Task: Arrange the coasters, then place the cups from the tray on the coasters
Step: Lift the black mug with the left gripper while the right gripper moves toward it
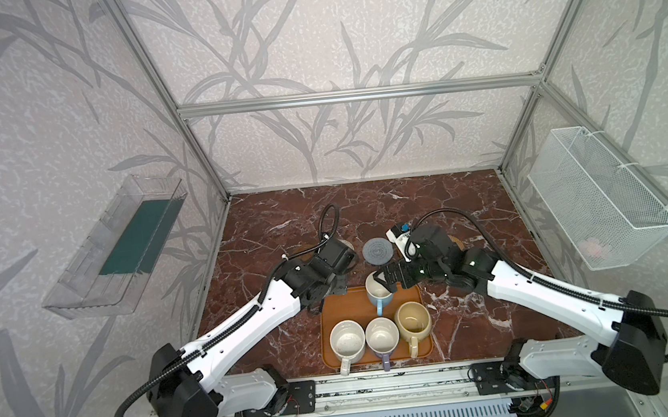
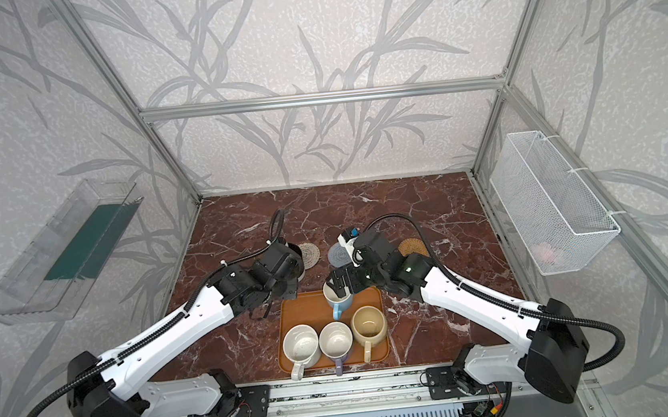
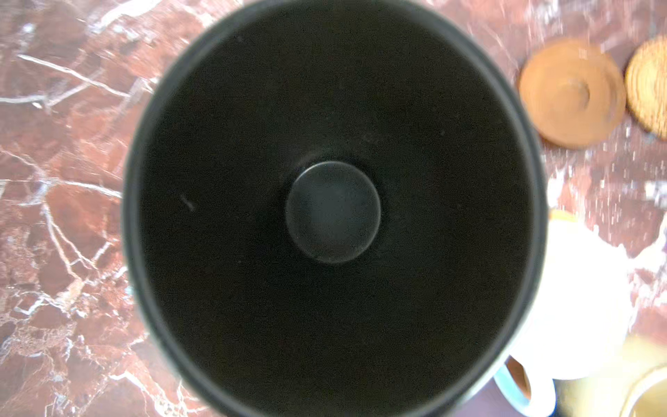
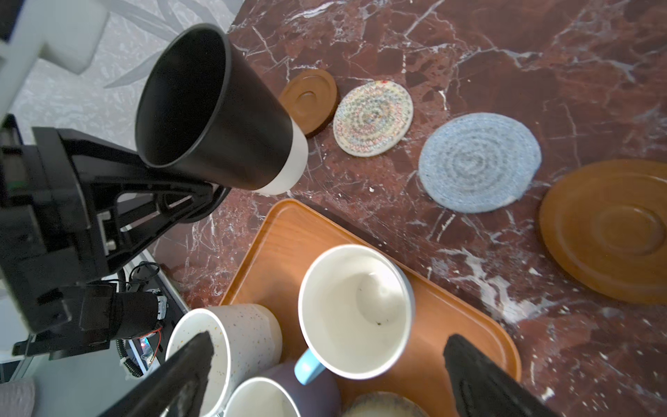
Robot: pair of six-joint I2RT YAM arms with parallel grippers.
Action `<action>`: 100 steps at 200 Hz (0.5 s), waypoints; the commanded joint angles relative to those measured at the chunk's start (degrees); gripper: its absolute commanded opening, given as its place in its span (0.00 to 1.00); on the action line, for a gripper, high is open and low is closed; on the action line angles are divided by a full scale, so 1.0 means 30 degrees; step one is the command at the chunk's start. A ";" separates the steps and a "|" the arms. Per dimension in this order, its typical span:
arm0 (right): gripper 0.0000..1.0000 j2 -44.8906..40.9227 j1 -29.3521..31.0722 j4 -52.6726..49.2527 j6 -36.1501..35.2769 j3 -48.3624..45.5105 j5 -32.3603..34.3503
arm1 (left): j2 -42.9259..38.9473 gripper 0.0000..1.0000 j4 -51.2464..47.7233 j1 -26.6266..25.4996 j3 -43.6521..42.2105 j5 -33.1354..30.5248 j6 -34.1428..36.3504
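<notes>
On the red marble bench (image 1: 428, 208), right fingers (image 4: 191, 361) spread wide around the pale-lined light blue mug (image 4: 355, 310) on the orange tray (image 1: 341, 305), left fingers (image 4: 169, 178) clamped on the tilted, lifted black mug (image 4: 216, 108), blue-grey coaster (image 4: 480, 162) beyond, leaf-papered walls (image 1: 350, 49) behind.

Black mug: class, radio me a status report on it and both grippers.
Left gripper shut on black mug, off the tray, near end wooden coaster. Right gripper open over light blue mug on tray. No obstruction seen.
</notes>
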 commanded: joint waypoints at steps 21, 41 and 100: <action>0.99 0.1079 0.0645 0.1727 0.0053 0.1689 -0.0411 | -0.0599 0.00 0.1880 0.2125 0.0833 -0.0542 0.1097; 0.99 0.1756 0.0905 0.1005 -0.0295 0.2713 -0.0225 | -0.0552 0.00 0.3044 0.3037 0.0434 -0.0336 0.1683; 0.99 0.3293 0.1075 0.0630 -0.0269 0.3504 0.0130 | 0.0539 0.00 0.5763 0.5662 -0.0651 0.1436 0.3245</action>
